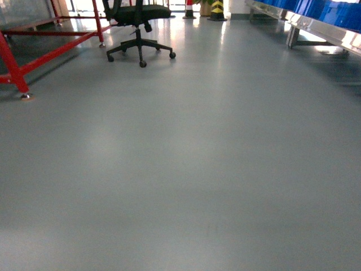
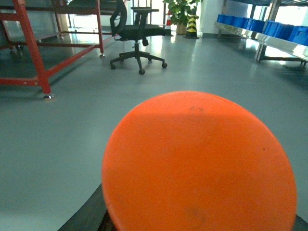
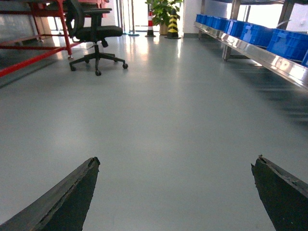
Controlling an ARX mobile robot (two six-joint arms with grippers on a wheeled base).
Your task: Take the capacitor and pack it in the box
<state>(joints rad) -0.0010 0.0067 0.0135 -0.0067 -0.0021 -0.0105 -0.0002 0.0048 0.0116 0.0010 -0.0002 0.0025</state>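
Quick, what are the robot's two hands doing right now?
Left hand: cannot be told; an orange disc fills its camera view and hides the fingers.
Right hand: open, holding nothing, grey floor between the fingers.

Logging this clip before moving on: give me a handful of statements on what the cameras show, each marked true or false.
1. A black office chair stands on the grey floor. True.
2. The right gripper is shut on a capacitor. False: its fingers stand wide apart with only floor between them.
3. An orange disc fills much of the left wrist view. True.
4. The pink box sits in the middle of the floor. False: no box shows in any view.
5. Blue bins line the metal shelf. True.
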